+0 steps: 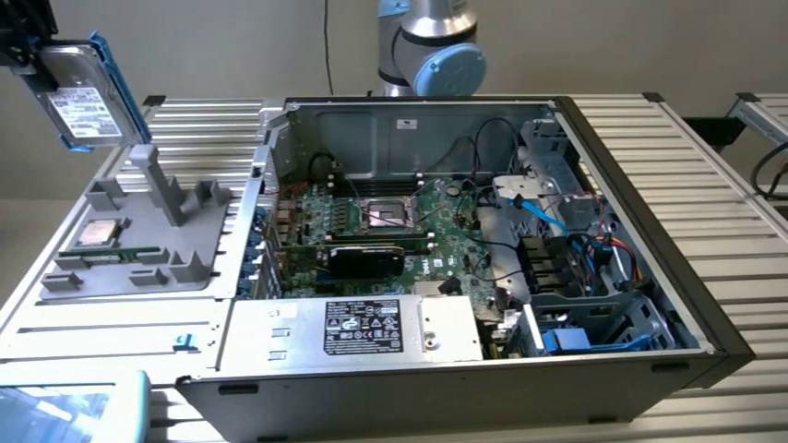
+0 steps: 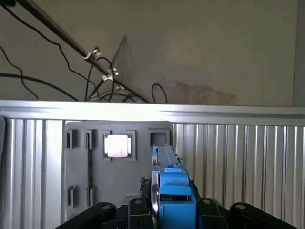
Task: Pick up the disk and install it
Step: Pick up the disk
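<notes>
We see soft, even light; the chip (image 2: 117, 145) glares white, the table rail (image 2: 190, 113) shines, and the case (image 1: 407, 138) lies shadowed toward four o'clock.

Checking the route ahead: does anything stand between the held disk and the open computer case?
Nothing visible does. The end effector holds the disk high above the grey tray, and the computer case lies open-topped toward the exterior view's right. Inside, loose cables cross near its bays.
</notes>
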Available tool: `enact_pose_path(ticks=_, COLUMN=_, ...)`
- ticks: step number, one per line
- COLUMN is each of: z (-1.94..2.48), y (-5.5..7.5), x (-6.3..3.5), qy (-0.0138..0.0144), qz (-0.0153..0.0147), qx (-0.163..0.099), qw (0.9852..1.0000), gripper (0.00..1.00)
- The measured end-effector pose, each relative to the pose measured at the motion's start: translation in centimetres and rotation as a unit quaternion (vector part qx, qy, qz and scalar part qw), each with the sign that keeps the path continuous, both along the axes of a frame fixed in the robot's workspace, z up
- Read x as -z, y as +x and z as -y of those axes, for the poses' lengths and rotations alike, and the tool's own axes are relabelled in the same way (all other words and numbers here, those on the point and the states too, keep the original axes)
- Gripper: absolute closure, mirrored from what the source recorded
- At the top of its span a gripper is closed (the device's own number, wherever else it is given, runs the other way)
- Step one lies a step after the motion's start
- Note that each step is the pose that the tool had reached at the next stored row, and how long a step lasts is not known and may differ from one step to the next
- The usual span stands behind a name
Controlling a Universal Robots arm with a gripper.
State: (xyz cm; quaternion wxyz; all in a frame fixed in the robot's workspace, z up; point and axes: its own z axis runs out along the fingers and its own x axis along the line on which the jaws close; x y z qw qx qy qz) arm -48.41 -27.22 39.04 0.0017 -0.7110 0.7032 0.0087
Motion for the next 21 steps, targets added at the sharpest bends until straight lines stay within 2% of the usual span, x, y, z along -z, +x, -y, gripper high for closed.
enact_pose_path(ticks=5, z=-0.01, y=1.0, x=-1.78, qy=0.0000, qz=0.0008, qx=0.000, qw=1.0000, gripper=0.63)
enact_pose_path(ticks=21, z=-0.01, y=5.9, x=-5.54, qy=0.0001, qz=0.0019, qx=0.000, qw=1.0000, gripper=0.63)
